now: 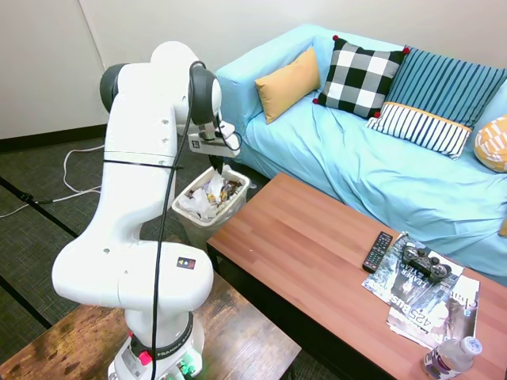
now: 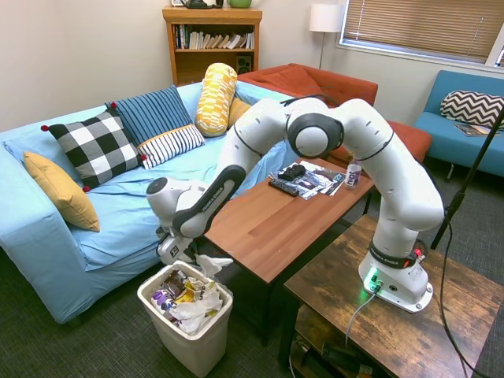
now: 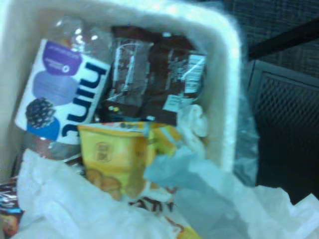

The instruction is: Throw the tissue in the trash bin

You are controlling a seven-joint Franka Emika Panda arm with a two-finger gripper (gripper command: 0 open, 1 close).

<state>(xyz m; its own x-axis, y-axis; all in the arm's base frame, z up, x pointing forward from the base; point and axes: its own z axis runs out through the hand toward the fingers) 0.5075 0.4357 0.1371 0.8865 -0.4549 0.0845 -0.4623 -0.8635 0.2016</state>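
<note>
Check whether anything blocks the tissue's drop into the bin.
Nothing visible does. The tissue hangs at the gripper right above the bin's open top; only trash already inside lies beneath it.

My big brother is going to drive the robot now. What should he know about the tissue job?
Gripper: hangs right over the trash bin, shut on the tissue.
Tissue: white and crumpled, above the bin's rim, not dropped yet.
Trash bin: on the floor by the end of the coffee table, already full of wrappers and a bottle.
Done: tissue carried to the bin.
Left: open the fingers so it falls in, then lift the arm away.
</note>
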